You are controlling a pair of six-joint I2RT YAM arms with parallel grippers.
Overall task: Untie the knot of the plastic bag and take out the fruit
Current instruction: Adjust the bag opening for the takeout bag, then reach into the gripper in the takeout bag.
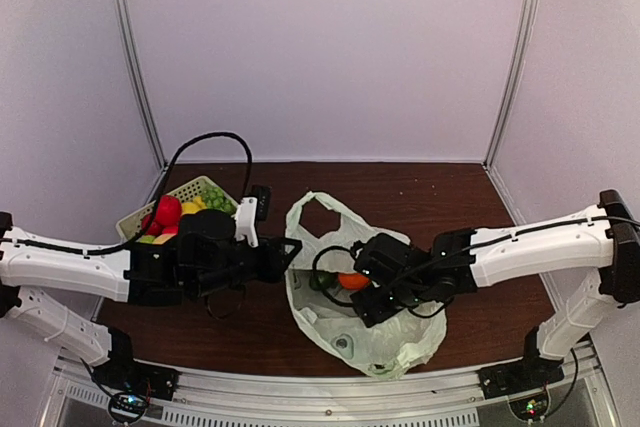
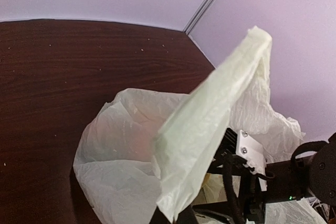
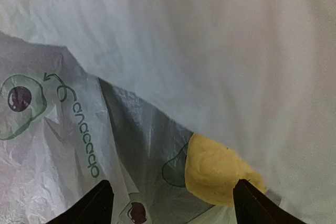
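Note:
The plastic bag [image 1: 392, 345] lies open in the middle of the table, one loop handle [image 1: 322, 205] standing free. No knot shows. My left gripper [image 1: 288, 250] is shut on the bag's left edge and holds a strip of it up [image 2: 210, 114]. My right gripper [image 1: 348, 289] is inside the bag's mouth, open, next to an orange fruit [image 1: 353, 280]. In the right wrist view the dark fingertips [image 3: 100, 203] stand wide apart over the printed plastic [image 3: 63, 145]. A yellow fruit [image 3: 215, 174] lies near the right fingertip, partly under a fold of bag.
A pale green slotted basket [image 1: 190, 190] stands at the back left behind my left arm and holds red, yellow and green fruit. Pale walls enclose the dark wooden table [image 1: 420, 192] on three sides. My right arm [image 2: 252, 171] shows in the left wrist view.

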